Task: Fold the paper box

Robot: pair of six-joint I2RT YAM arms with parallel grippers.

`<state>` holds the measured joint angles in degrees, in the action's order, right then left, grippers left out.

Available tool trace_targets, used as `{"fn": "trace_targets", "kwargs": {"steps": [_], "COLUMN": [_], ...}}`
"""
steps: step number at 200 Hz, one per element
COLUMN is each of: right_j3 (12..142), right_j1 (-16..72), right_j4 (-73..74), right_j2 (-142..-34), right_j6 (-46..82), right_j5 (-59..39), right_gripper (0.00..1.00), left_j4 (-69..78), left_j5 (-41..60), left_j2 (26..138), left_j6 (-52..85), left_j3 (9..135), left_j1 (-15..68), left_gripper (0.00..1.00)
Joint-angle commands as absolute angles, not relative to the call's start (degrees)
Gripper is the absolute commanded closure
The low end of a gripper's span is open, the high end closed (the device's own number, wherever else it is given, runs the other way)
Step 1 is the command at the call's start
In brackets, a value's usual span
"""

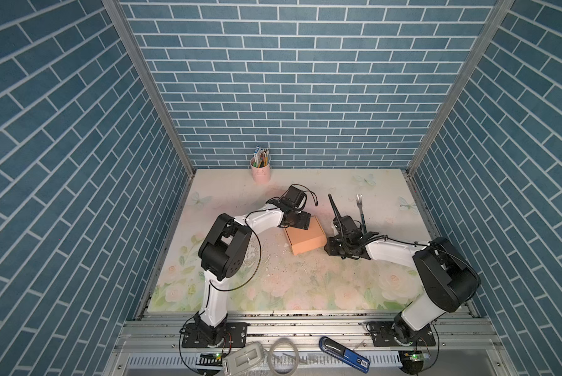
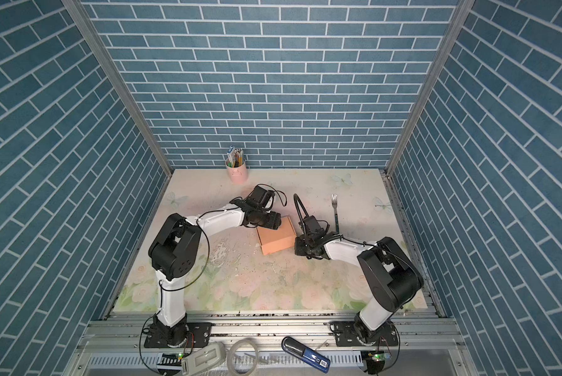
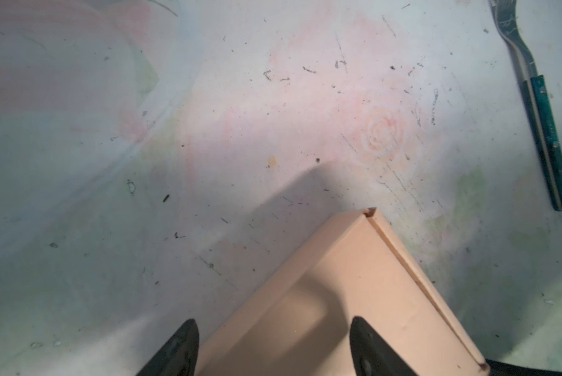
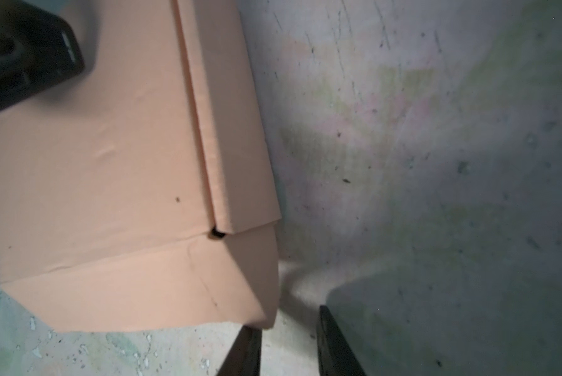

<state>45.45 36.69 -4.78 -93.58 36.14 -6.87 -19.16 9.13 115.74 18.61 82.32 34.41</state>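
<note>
Left wrist view: found the left tool (image 3: 271, 320) spread wide, straddling one edge of the paper box (image 3: 354, 276), with one finger over bare tabletop (image 3: 110, 228) and its mate above the lid. No closure on the cardboard seen; contact between finger and lid cannot be told.

Right wrist view: found the right tool (image 4: 286, 320) set narrow, with bare tabletop showing in the gap between its fingers. Noted one fingertip just beside the nearest lower corner of the box (image 4: 110, 162); cannot tell whether touching. Also noted the black body of the left tool over the far corner of the lid.

Recorded the box as folded up with its lid lying flat. Noted a side flap turned down along one edge, with a small dark gap at the corner where the flaps meet.

Confirmed in both top views: box (image 1: 305, 241) (image 2: 276, 241) resting near the middle of the floral tabletop (image 1: 305, 286), between the two tools, left tool (image 1: 301, 221) at its far corner, right tool (image 1: 330, 247) at its right side.

Further out: logged a fork (image 1: 360, 208) with a dark green handle lying beyond the right tool, apart from the box. Logged a pink cup (image 1: 260, 174) of pencils upright at the back wall.
</note>
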Motion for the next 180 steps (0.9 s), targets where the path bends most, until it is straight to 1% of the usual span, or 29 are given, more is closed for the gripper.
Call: {"fn": "trace_targets", "kwargs": {"steps": [1, 90, 123, 180], "right_j3": [47.88, 53.2, 54.57, 53.35], "right_j1": [36.45, 35.69, 35.71, 35.47], "right_j4": [-5.14, -6.68, -6.37, -5.05], "right_j2": [-95.56, -102.13, -104.07, -103.58], "right_j6": [36.5, 34.45, 34.54, 34.87], "right_j5": [-6.59, -7.28, -7.57, -7.38], "right_gripper": [0.7, 0.71, 0.72, 0.7], "left_j4": [-18.01, -12.48, -10.95, -8.94], "left_j5": [12.46, 17.07, 17.03, 16.99], "left_j2": [115.35, 111.96, 110.04, 105.27], "left_j6": [19.9, 23.81, 25.15, 28.09], "left_j3": [80.56, 72.74, 69.77, 63.95], "left_j1": [34.28, 34.45, 35.11, 36.34], "left_gripper": [0.26, 0.27, 0.27, 0.28]}}
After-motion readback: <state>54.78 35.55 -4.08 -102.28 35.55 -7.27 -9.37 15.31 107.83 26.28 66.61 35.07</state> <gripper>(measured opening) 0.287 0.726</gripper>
